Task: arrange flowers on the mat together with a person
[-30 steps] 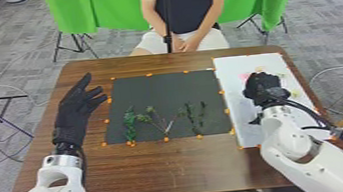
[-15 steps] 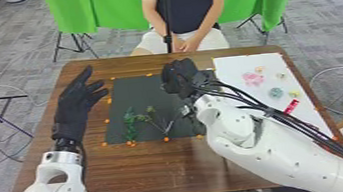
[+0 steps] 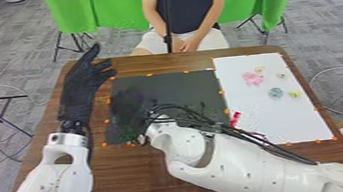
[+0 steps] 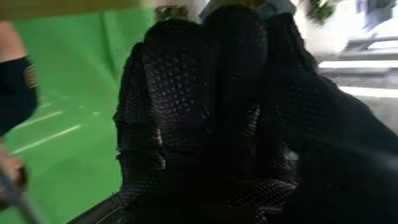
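Right hand (image 3: 129, 105) above dark mat (image 3: 185, 87), its grip impossible to tell; left hand (image 3: 80, 89) spread, left of mat; pink flower (image 3: 253, 79) on white sheet (image 3: 291, 123), right of mat.

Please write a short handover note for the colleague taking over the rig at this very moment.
Left hand: open, at the left side of the dark mat.
Right hand: over the mat's left part; cannot tell whether it holds anything.
Flowers: pink bloom, teal bloom and yellow bloom lie on the white sheet.
Done: some greenery is on the mat, by the right hand.
Left: probably moving those blooms onto the mat.
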You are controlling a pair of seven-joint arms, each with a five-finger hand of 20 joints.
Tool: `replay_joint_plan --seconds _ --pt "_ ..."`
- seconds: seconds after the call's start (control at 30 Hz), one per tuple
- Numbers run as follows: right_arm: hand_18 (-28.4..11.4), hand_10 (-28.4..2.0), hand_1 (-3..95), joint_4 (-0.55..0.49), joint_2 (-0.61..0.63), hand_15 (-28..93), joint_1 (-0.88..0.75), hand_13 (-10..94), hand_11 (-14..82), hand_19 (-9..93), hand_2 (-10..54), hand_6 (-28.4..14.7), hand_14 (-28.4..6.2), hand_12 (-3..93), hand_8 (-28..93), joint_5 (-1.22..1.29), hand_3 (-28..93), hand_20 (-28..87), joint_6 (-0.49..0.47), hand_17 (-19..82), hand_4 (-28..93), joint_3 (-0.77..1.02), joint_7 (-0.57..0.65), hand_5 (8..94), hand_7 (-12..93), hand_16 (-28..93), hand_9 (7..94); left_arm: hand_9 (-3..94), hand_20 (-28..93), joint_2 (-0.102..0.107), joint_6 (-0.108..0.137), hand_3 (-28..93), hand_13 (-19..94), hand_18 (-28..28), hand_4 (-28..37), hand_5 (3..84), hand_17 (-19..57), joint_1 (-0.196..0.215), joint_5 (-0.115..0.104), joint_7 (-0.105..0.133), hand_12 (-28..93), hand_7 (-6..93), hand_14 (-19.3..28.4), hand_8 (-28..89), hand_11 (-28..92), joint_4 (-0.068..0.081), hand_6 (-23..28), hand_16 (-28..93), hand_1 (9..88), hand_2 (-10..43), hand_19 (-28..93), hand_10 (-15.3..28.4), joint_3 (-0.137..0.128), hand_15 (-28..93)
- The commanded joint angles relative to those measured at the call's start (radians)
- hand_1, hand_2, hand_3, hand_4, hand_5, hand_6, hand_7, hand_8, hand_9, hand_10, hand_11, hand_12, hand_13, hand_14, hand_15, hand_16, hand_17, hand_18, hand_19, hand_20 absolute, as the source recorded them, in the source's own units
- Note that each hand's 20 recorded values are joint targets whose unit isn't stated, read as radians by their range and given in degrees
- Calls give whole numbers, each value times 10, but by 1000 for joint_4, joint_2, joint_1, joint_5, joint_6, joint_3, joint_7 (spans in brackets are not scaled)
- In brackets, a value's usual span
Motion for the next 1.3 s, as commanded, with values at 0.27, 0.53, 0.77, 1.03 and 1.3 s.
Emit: replay_joint_plan --seconds 0.27,0.53,0.77,1.03,1.3 --pt "-161 -63 542 53 -67 564 -2 833 391 770 -95 65 -39 308 -38 -169 607 150 -117 279 -283 60 -20 779 173 233 857 355 129 -36 -42 777 257 239 -283 333 -82 -38 27 -29 84 112 262 -96 252 20 42 -102 206 76 493 186 14 499" --pt "-167 -75 480 31 -39 576 56 807 425 759 -95 66 -47 274 -58 -148 623 159 -124 260 -283 -61 59 715 169 225 822 356 128 0 -23 778 257 239 -283 333 -81 7 7 27 84 112 262 -96 253 2 43 -102 207 76 493 186 25 501" --pt "-170 -82 436 45 -56 581 21 790 443 750 -95 67 -54 247 -134 -202 679 170 -168 251 -283 2 38 683 168 217 803 355 128 -16 -28 780 257 239 -283 334 -81 -9 16 2 84 114 261 -96 255 8 43 -103 212 75 494 186 21 502" --pt "-174 -85 432 17 -77 576 -19 788 447 748 -95 66 -57 231 -140 -149 674 175 -151 249 -283 103 -16 679 171 212 800 355 127 -23 -19 781 256 239 -283 334 -81 -6 20 -21 83 115 261 -97 257 1 44 -103 215 76 495 186 3 503" --pt "-192 -106 378 -178 44 581 -16 740 422 738 -95 50 -79 215 -138 77 680 176 -254 231 -283 211 50 659 164 205 761 355 127 13 53 779 255 240 -283 334 -82 110 6 10 83 115 263 -97 254 -53 43 -103 214 75 496 187 -77 502"
